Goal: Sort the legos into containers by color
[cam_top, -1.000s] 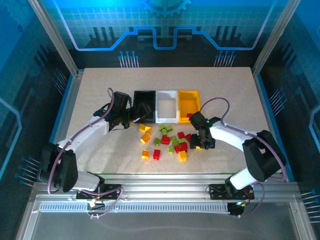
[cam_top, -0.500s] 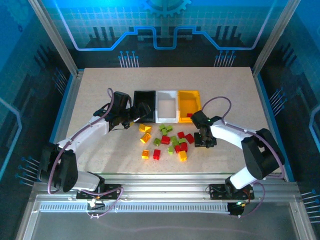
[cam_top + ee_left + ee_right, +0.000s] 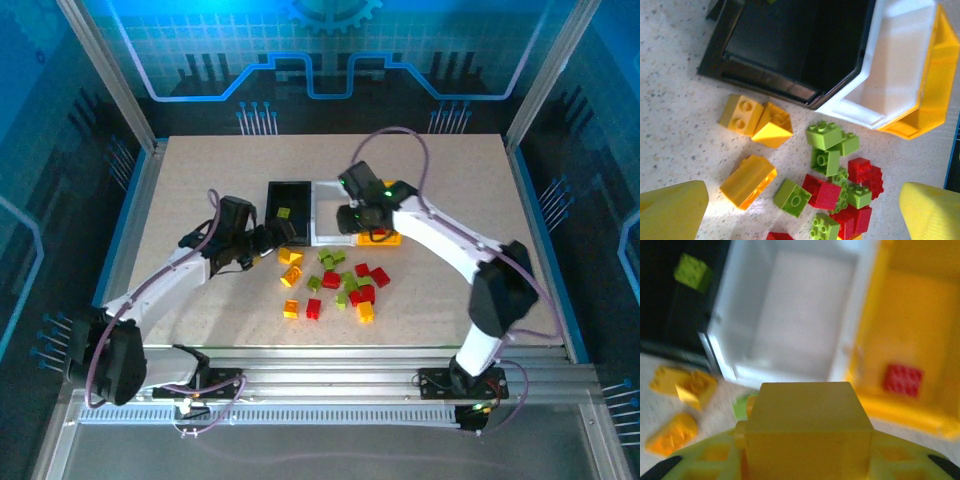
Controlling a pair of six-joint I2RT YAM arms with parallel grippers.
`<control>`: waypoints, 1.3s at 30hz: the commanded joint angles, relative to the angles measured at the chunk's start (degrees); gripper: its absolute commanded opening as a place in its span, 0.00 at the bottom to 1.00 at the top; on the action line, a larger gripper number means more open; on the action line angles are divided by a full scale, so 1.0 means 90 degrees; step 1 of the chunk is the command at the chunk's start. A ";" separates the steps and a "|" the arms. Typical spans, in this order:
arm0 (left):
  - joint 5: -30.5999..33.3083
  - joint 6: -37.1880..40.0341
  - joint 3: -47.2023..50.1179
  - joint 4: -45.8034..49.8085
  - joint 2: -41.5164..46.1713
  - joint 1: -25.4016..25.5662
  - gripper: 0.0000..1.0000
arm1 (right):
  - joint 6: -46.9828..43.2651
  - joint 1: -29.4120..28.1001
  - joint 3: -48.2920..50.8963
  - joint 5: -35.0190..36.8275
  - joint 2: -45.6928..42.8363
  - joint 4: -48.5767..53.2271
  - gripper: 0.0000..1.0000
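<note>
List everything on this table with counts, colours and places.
table: one, speckled beige, under everything
black bin: one, black, left
white bin: one, white, middle
yellow bin: one, yellow, right
green block: one, lime, in the black bin
red block: one, red, in the yellow bin
loose blocks: about sixteen, red, green, yellow, before the bins
yellow block: one, yellow, in the right pincer
left pincer: one, yellow-tipped, open, beside the black bin
right pincer: one, shut, over the bins
</note>
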State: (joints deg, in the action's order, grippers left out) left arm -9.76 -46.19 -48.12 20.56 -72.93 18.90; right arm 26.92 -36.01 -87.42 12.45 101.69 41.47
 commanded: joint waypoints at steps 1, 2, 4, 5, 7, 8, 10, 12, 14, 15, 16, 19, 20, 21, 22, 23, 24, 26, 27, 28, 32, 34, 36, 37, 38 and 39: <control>0.0011 0.0085 0.0203 0.0245 0.0221 -0.0061 0.99 | 0.0024 -0.0012 -0.1047 0.0006 0.1092 0.0226 0.32; -0.0017 0.0082 0.0232 0.0255 0.0241 -0.0060 0.99 | 0.0062 -0.0011 -0.1409 0.0023 0.1396 0.0292 0.32; -0.0052 0.0094 0.0271 0.0293 0.0278 -0.0071 0.99 | 0.0166 -0.0003 -0.2220 0.0168 0.2100 0.0613 0.32; -0.0070 0.0088 0.0281 0.0313 0.0297 -0.0077 0.99 | 0.0226 0.0007 -0.2546 0.0263 0.2357 0.0777 0.33; -0.0106 0.0111 0.0301 0.0322 0.0328 -0.0087 0.99 | 0.0344 0.0041 -0.3062 0.0409 0.2830 0.1037 0.34; -0.0115 0.0131 0.0307 0.0337 0.0339 -0.0102 0.99 | 0.0392 0.0061 -0.3185 0.0430 0.2951 0.1060 0.35; -0.0125 0.0152 0.0312 0.0349 0.0349 -0.0100 0.99 | 0.0422 0.0096 -0.3352 0.0363 0.3137 0.1029 0.38; -0.0155 0.0137 0.0371 0.0286 0.0367 -0.0107 0.99 | 0.0360 0.0105 -0.3520 0.0242 0.3263 0.0951 0.47; -0.0165 0.0142 0.0405 0.0241 0.0378 -0.0107 0.99 | 0.0313 0.0108 -0.3628 0.0231 0.3281 0.0896 0.54; -0.0154 0.0153 0.0398 0.0251 0.0381 -0.0115 0.99 | 0.0292 0.0107 -0.3677 0.0228 0.3267 0.0880 0.56; -0.0152 0.0162 0.0386 0.0251 0.0366 -0.0117 0.99 | 0.0281 0.0114 -0.3709 0.0228 0.3239 0.0862 0.58; -0.0192 0.0205 0.0338 0.0245 0.0342 -0.0117 0.99 | 0.0237 0.0109 -0.3682 0.0249 0.3033 0.0813 0.61; -0.0219 0.0228 0.0308 0.0238 0.0331 -0.0117 0.99 | 0.0227 0.0114 -0.3627 0.0258 0.2933 0.0793 0.63; -0.0257 0.0247 0.0277 0.0232 0.0315 -0.0117 0.99 | 0.0222 0.0112 -0.3554 0.0266 0.2815 0.0792 0.64; -0.0267 0.0258 0.0258 0.0237 0.0319 -0.0117 0.99 | 0.0223 0.0113 -0.3445 0.0267 0.2688 0.0777 0.64; -0.0282 0.0259 0.0231 0.0244 0.0320 -0.0117 0.99 | 0.0236 0.0108 -0.3247 0.0245 0.2490 0.0716 0.64; -0.0283 0.0245 0.0230 0.0221 0.0327 -0.0117 0.99 | 0.0254 0.0110 -0.2962 0.0207 0.2237 0.0614 0.64; -0.0377 0.0240 0.0238 0.0142 0.0334 -0.0117 0.99 | 0.0328 0.0105 -0.2238 0.0142 0.1646 0.0339 0.65; -0.0448 0.0249 0.0228 0.0090 0.0329 -0.0122 0.99 | 0.0368 0.0105 -0.1851 0.0107 0.1340 0.0191 0.65; -0.0532 0.0259 0.0220 0.0050 0.0319 -0.0118 0.99 | 0.0401 0.0105 -0.1380 0.0082 0.0968 0.0044 0.66; -0.0658 0.0255 0.0149 0.0045 0.0181 -0.0115 0.99 | 0.0552 0.0128 0.0270 0.0106 -0.0241 -0.0018 0.65; -0.0665 0.0252 0.0151 0.0033 0.0123 -0.0116 0.99 | 0.0638 0.0143 0.1068 0.0071 -0.0710 0.0035 0.62; -0.0663 0.0205 0.0194 -0.0025 0.0096 -0.0110 0.99 | 0.0738 0.0154 0.1831 0.0072 -0.1136 0.0063 0.59; -0.0666 0.0178 0.0225 -0.0054 0.0095 -0.0112 0.99 | 0.0765 0.0168 0.2225 0.0059 -0.1348 0.0050 0.58; -0.0668 0.0140 0.0261 -0.0100 0.0095 -0.0113 0.99 | 0.0824 0.0177 0.2545 0.0107 -0.1515 0.0073 0.57; -0.0670 0.0109 0.0285 -0.0114 0.0095 -0.0108 0.99 | 0.0856 0.0189 0.2808 0.0134 -0.1624 0.0098 0.55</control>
State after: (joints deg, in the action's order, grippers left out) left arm -14.15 -44.93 -45.21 20.64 -71.35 18.15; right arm 32.45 -35.14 -67.35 13.13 88.82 41.15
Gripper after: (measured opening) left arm 0.989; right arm 0.559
